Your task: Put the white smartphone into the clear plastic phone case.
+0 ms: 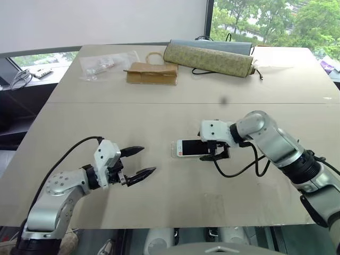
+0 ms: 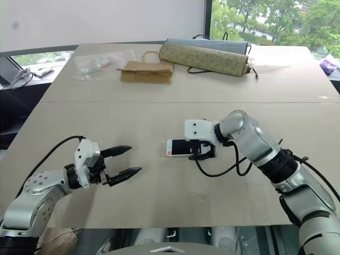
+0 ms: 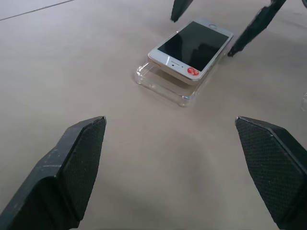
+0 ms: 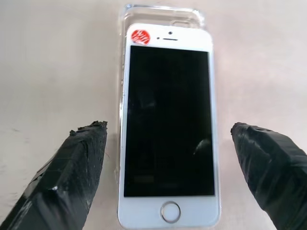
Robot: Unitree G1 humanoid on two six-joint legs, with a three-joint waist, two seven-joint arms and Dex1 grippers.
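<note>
White smartphone (image 4: 168,127) lies screen up at the centre of the frame on the clear plastic phone case (image 3: 165,86), not seated: from the left wrist view its end with the red sticker (image 4: 140,36) sits raised above the case rim, and the case edge sticks out past that end. Both rest on the beige table (image 1: 159,90). Right gripper (image 1: 214,154) hovers over the phone's home-button end, fingers spread wide on either side of the phone, not touching it, released. Left gripper (image 1: 139,162) is lower left of the frame, well apart from the phone, fingers wide open and empty, pointing toward it. Upper part of the frame: clear plastic bag (image 1: 103,65), brown paper bag (image 1: 151,73), rolled patterned pouch (image 1: 208,58)
</note>
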